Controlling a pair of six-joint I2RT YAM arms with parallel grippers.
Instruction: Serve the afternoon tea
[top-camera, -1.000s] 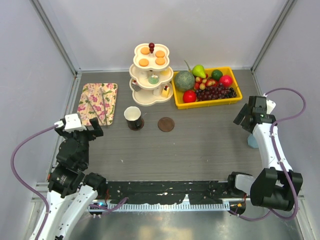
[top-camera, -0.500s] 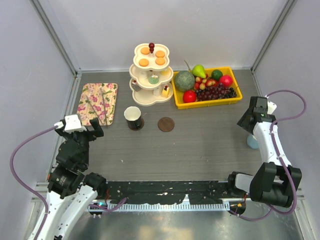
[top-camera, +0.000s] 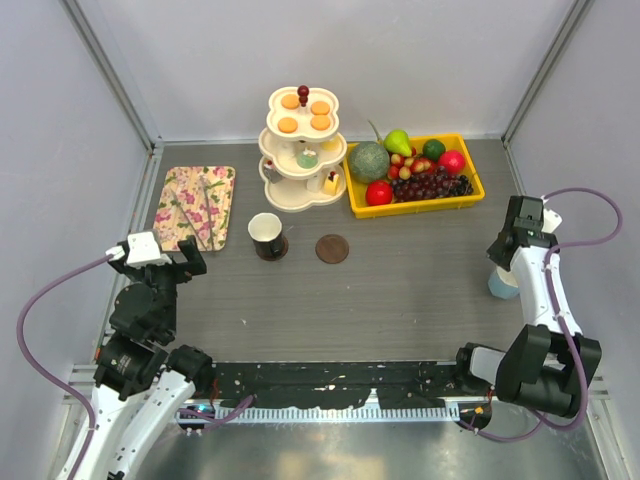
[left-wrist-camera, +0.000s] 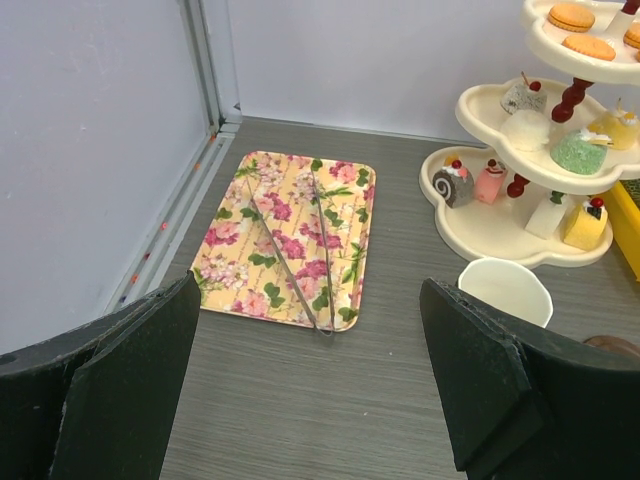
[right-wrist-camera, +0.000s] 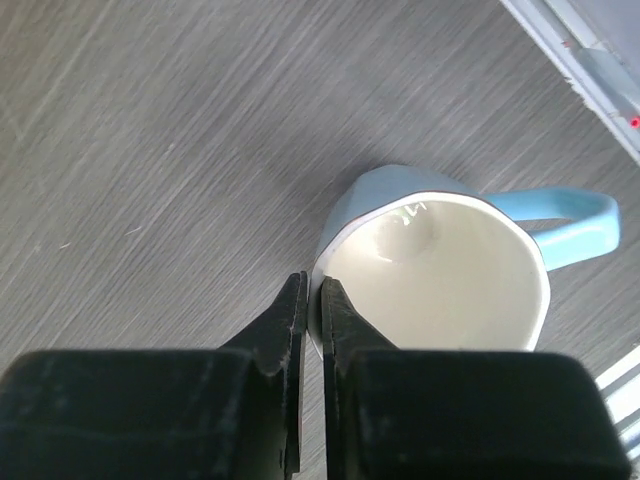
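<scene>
A white-and-blue mug (top-camera: 503, 284) stands on the table at the far right. My right gripper (right-wrist-camera: 312, 290) is shut on its rim (right-wrist-camera: 330, 262), one finger inside the mug and one outside; its blue handle (right-wrist-camera: 560, 215) points away. A black mug (top-camera: 266, 236) with a white inside stands on a brown coaster left of centre, also seen as the mug (left-wrist-camera: 505, 290) in the left wrist view. Sweets sit on a cream three-tier stand (top-camera: 302, 150): orange macarons on top, a yellow cake piece (left-wrist-camera: 583, 222) lower down. My left gripper (top-camera: 158, 258) hangs open and empty at the near left.
A second brown coaster (top-camera: 332, 249) lies bare beside the black mug. A flowered tray (top-camera: 195, 207) with metal tongs (left-wrist-camera: 300, 260) lies at the left. A yellow fruit tray (top-camera: 470, 190) stands right of the stand. Walls enclose the table on three sides.
My right gripper moved right and down over the white-and-blue mug and shut on its rim. The left arm has barely moved.
</scene>
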